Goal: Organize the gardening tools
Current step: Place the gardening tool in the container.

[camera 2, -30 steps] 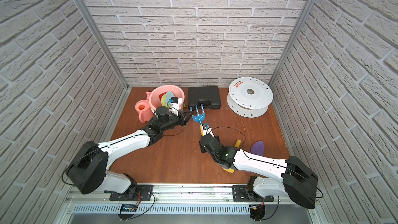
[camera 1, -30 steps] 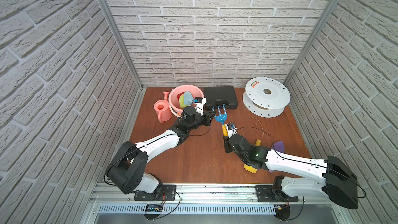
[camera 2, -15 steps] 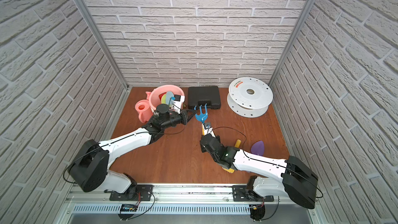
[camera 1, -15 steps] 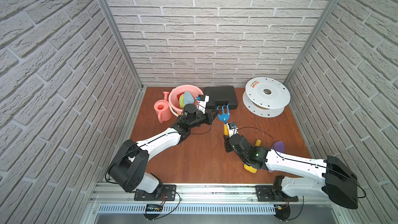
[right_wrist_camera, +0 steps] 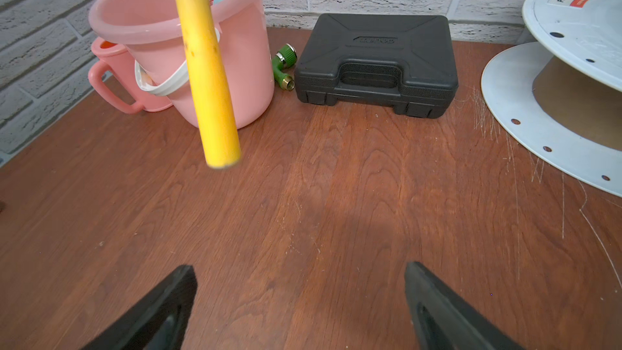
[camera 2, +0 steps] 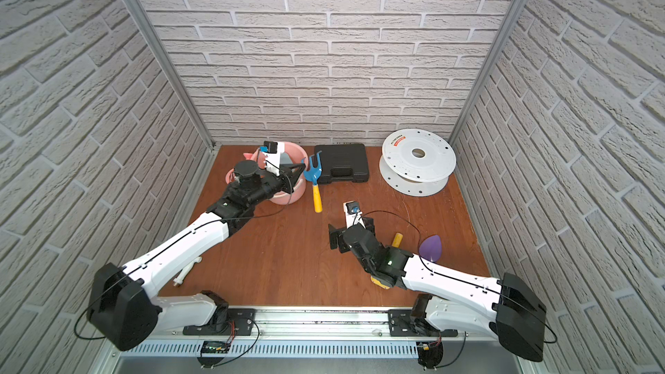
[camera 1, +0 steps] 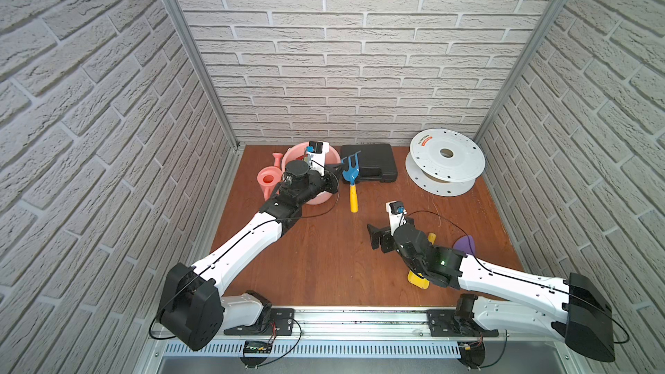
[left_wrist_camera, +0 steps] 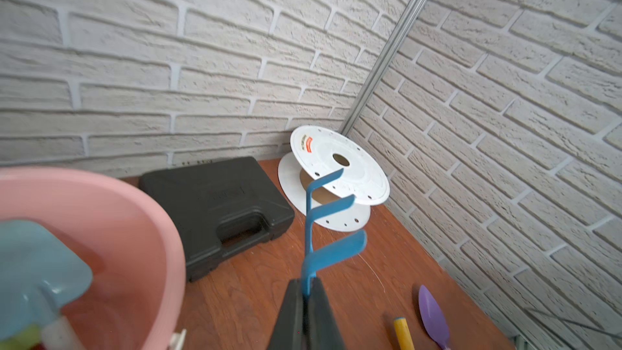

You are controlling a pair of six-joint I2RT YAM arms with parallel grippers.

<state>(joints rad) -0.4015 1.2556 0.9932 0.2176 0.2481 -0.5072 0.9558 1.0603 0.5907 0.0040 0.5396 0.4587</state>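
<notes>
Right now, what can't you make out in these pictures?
Pink bucket contents: left wrist view, blurred and cut by the edge; in both top views the left arm mostly covers them.
Yellow tool: in a top view, mostly under the right arm.
Purple trowel handle: same arm hides it.
Blue rake head: right wrist view, cut by the top edge.

White arm shells (camera 1: 248,246), black joints (camera 1: 190,304)

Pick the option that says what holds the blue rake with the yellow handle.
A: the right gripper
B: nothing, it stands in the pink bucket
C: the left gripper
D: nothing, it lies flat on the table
C: in the left wrist view the left gripper is clamped on the blue rake near its head, while the right gripper is open and empty.
</notes>
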